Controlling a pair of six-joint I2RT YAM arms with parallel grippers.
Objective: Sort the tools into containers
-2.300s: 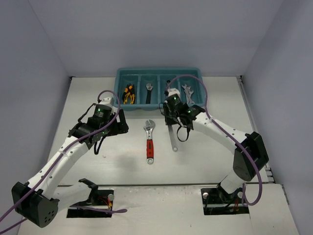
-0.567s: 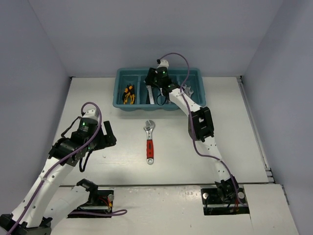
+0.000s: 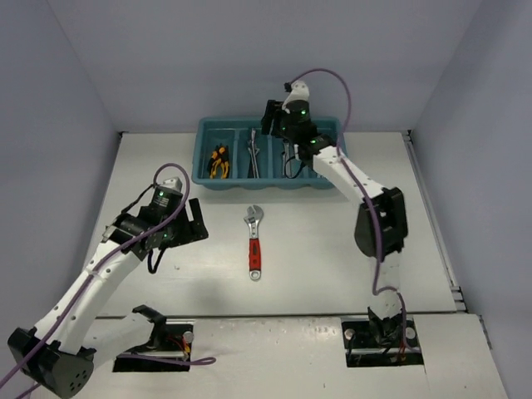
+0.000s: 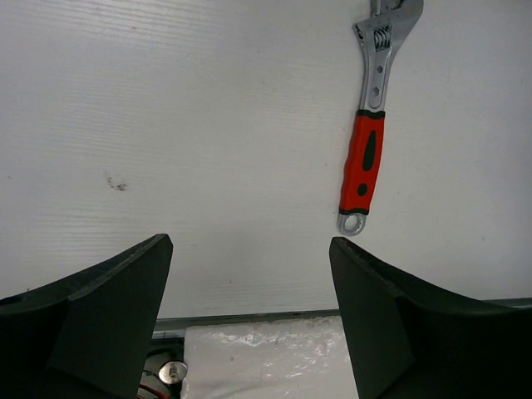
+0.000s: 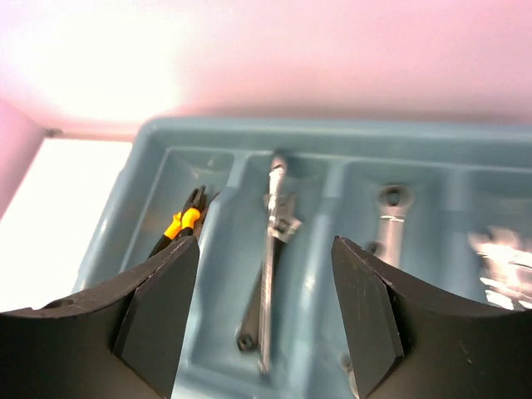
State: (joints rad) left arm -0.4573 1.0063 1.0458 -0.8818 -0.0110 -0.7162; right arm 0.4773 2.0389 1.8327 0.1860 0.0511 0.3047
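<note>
A red-handled adjustable wrench [image 3: 254,241] [image 4: 366,162] lies alone on the white table in front of the teal tray [image 3: 241,181]. My left gripper [image 3: 196,223] [image 4: 249,245] is open and empty, hovering left of that wrench. Over the tray's back edge my right gripper [image 3: 271,118] [image 5: 266,245] is open with nothing in it. Below it a silver spanner [image 3: 253,156] [image 5: 270,249] lies on a black wrench in the second compartment. Orange-handled pliers [image 3: 219,160] [image 5: 181,220] fill the first compartment. Another silver spanner [image 5: 389,224] lies in the third.
More silver spanners [image 5: 499,258] show blurred in the tray's rightmost compartment. Grey walls close the table at the back and both sides. The table's near edge and a foam pad [image 4: 266,357] lie just below my left gripper.
My right gripper has opened and let go of the silver spanner, which now lies in the second compartment; that arm moved up and back. My left arm has shifted a little.
</note>
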